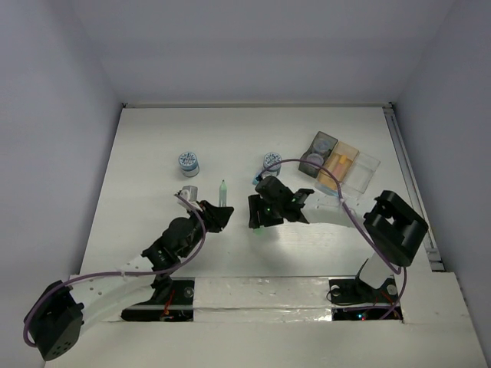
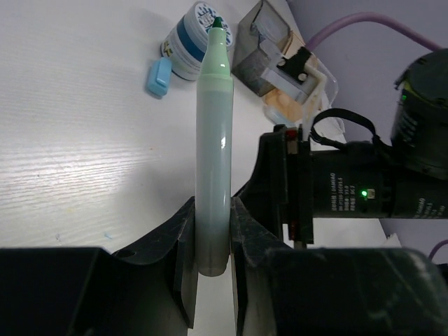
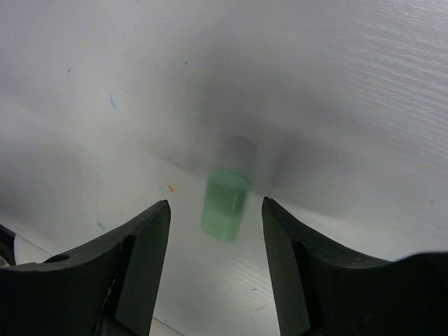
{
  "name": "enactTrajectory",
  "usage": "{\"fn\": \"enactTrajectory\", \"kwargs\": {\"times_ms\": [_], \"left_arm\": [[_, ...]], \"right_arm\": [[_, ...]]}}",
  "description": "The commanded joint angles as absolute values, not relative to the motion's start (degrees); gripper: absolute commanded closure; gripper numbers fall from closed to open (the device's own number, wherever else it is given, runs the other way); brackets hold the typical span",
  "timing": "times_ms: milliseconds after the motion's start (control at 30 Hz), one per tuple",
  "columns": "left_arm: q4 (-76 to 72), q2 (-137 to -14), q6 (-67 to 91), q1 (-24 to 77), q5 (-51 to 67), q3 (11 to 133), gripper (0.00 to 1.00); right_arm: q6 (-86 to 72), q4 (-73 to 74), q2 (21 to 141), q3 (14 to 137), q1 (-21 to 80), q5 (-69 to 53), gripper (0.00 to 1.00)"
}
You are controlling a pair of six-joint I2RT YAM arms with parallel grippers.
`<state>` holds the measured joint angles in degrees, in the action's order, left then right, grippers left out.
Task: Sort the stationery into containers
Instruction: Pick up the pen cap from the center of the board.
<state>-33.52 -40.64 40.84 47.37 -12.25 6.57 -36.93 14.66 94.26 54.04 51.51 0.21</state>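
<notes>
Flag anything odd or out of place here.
The green marker clamped in the left gripper has its dark tip bare. A small green cylinder, possibly its cap, lies loose on the table under the open right gripper.

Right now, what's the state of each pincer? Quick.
Left pincer: shut on the pale green plastic marker pen.
Right pincer: open; small green cylindrical cap shows between its fingers, not gripped.
</notes>
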Motion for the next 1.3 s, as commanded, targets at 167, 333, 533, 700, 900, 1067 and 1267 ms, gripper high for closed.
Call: {"fn": "enactTrajectory", "kwargs": {"times_ms": [167,333,533,700,900,1067,1267], "left_arm": [[-41.39,-39.99,39.46,48.16,-10.37,4.92,1.00],[-41.40,-40.25,39.81,48.16,-10.20,4.66,1.00],[-38.94,-39.73,40.52,48.16,-11.87,4.83,1.00],[-37.71,-39.20,40.87,48.16,-11.60,4.92,1.00],[-36.83,-39.90,40.61,48.16,-11.78,4.83,1.00],[-39.63,-44.20,39.90,50.53,-12.83,6.06,1.00],[-40.52,-45.26,38.15,54.84,-16.96,7.99,1.00]], "right_arm": [[-37.35,18.01,97.29,59.23,53.70,4.56,0.40],[-36.39,21.26,100.02,61.87,55.37,7.47,0.44],[-33.85,26.71,103.00,65.65,57.13,11.25,0.46],[-32.35,29.44,105.03,67.15,57.66,13.79,0.55],[-32.61,27.43,103.02,66.10,57.66,18.10,0.94],[-31.20,22.42,94.41,67.41,56.34,23.99,1.00],[-30.06,7.58,82.89,67.33,53.44,29.43,1.00]]}}
